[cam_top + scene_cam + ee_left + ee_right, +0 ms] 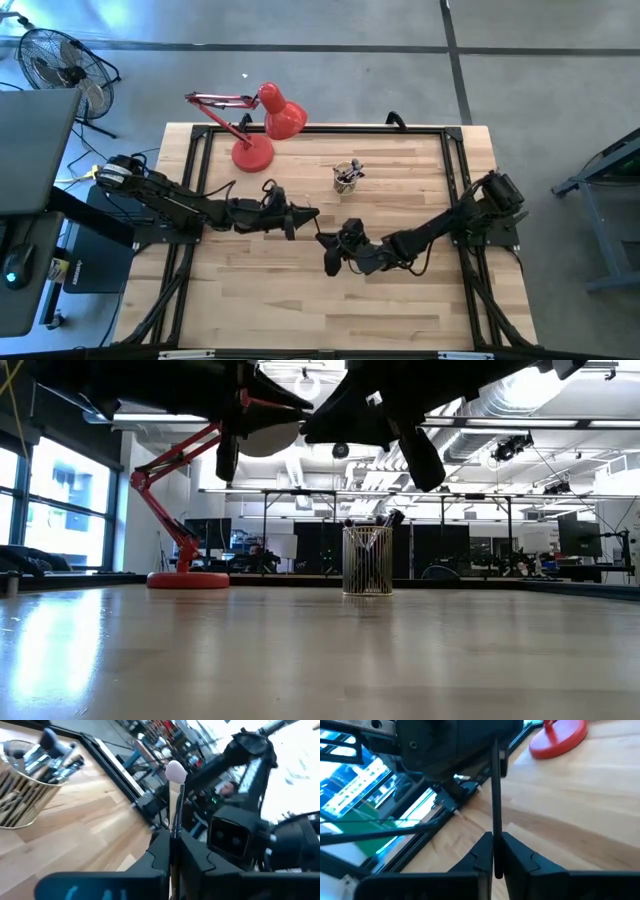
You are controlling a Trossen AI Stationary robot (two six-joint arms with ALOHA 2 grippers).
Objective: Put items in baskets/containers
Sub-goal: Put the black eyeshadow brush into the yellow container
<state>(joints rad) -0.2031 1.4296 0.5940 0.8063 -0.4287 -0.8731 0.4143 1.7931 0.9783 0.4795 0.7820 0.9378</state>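
Observation:
Over the middle of the table, a thin dark brush (495, 795) with a pale tuft (176, 771) spans between my two grippers, lifted clear. My left gripper (312, 214) and my right gripper (328, 250) are both shut on it, tips close together. The cup (347, 177), ribbed and see-through with a yellowish rim, stands on its base at the far middle. Several dark brushes stand in it, tips up (50, 750). My left gripper pinches the brush's shaft (175, 827) between its two fingers, below the pale tuft, which sticks out past the fingertips. The fingers lie across the brush. My right gripper pinches the dark handle (495, 847) between its two fingers, across it. The handle runs on to my left gripper (470, 750).
A red desk lamp (262, 125) stands at the far left on its round base (188, 580), its arm reaching past the table's far edge. A black frame (200, 150) runs along the table's edges. Bare wood (330, 310) lies toward the near edge.

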